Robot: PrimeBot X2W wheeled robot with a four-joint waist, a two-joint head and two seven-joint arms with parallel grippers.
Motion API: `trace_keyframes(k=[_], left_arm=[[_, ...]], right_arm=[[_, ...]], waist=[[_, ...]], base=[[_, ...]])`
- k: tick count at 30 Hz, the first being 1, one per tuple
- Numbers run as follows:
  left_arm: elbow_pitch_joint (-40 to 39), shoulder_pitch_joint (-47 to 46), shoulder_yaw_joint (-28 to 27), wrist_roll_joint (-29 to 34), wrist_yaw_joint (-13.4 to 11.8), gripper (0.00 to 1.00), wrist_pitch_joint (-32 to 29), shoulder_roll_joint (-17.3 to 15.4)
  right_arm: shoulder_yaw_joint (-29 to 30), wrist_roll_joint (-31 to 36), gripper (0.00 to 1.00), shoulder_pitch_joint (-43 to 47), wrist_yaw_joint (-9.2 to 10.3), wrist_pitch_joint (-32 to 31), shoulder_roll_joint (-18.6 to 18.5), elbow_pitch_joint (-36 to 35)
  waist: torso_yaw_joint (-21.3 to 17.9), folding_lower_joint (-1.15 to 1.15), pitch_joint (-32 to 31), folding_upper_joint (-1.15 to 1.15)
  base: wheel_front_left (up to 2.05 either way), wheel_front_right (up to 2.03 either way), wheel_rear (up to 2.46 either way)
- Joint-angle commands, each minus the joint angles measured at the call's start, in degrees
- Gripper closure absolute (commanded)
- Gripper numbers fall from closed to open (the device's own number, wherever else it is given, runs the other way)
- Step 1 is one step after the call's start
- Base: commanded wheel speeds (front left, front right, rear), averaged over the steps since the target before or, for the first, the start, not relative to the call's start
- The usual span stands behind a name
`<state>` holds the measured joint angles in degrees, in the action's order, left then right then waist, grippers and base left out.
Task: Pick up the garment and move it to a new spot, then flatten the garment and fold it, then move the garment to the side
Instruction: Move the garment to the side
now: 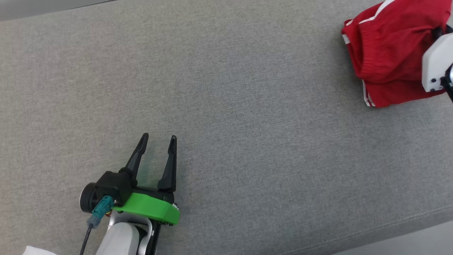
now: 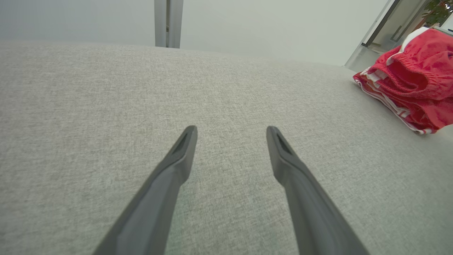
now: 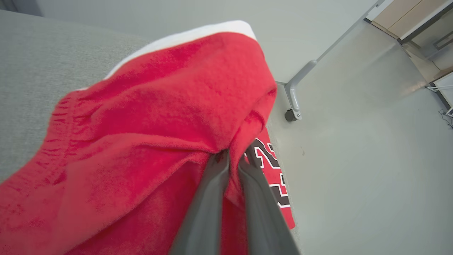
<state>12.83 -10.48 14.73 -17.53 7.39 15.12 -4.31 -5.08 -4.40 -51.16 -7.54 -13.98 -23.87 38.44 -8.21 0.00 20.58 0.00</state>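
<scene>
The garment (image 1: 387, 53) is a red pair of shorts with white stripes, bunched at the far right of the grey fabric surface; it also shows at the right edge of the left wrist view (image 2: 410, 92). My right gripper (image 3: 234, 159) is shut on a fold of the garment (image 3: 148, 134), whose far part hangs over the surface's edge with black-and-white numerals showing. Only the white wrist housing and part of the black fingers of the right arm (image 1: 437, 63) appear in the head view. My left gripper (image 1: 158, 140) stands open over bare fabric at lower left, well apart from the garment, its fingertips (image 2: 189, 136) spread with nothing between.
The grey fabric surface (image 1: 247, 106) spans nearly the whole head view. Its near edge (image 1: 407, 226) runs along the lower right. Beyond the far-right edge lies pale floor with a wheeled metal leg (image 3: 295, 95).
</scene>
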Motion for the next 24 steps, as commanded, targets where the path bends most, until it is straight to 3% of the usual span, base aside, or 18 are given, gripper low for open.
trace_keyframes(k=[1, 8, 10, 11, 12, 13, 24], left_arm=[[-0.2, -1.2, -0.1, 0.0, 0.2, 0.00, 0.0, -0.5], [-0.2, -1.5, -0.6, 0.3, 0.2, 0.00, 0.0, -0.8], [-0.3, -1.6, -0.7, 0.4, 0.2, 0.00, 0.0, -0.8], [-0.3, -1.7, -0.7, 0.5, 0.2, 0.00, 0.0, -0.8], [-0.2, -1.7, -0.7, 0.6, 0.2, 0.00, 0.0, -0.8], [-0.1, -1.8, -0.6, 0.6, 0.2, 0.00, 0.0, -0.9], [0.5, -1.2, -0.6, 0.8, 0.2, 0.00, 0.0, -1.2]], right_arm=[[2.0, 0.7, 1.00, -0.5, 0.12, 0.8, -1.0, 1.4], [11.3, 4.9, 1.00, 1.2, 0.12, 3.7, -0.2, 6.7], [13.5, 5.9, 0.89, 1.2, 0.12, 4.9, -0.1, 8.3], [14.5, 6.5, 0.79, 1.1, 0.12, 5.8, 0.1, 9.0], [15.3, 7.0, 0.56, 1.0, 0.12, 6.9, 0.3, 9.4], [16.1, 7.9, 0.00, 0.7, 0.12, 8.3, 0.5, 9.9], [16.6, 13.5, 0.00, -1.7, 0.11, 17.7, 3.9, 12.5]], waist=[[1.6, 0.00, 1.4, 0.00], [2.7, 0.00, 2.8, 0.00], [2.7, 0.00, 3.1, 0.00], [2.7, 0.00, 3.2, 0.00], [2.7, 0.00, 3.3, 0.00], [2.6, 0.00, 3.3, 0.00], [0.9, 0.00, 1.1, 0.00]], base=[[0.00, 0.00, 0.00], [0.00, 0.00, 0.00], [0.00, 0.00, 0.00], [0.00, 0.00, 0.00], [0.00, 0.00, 0.00], [0.00, 0.00, 0.00], [0.00, 0.00, 0.00]])
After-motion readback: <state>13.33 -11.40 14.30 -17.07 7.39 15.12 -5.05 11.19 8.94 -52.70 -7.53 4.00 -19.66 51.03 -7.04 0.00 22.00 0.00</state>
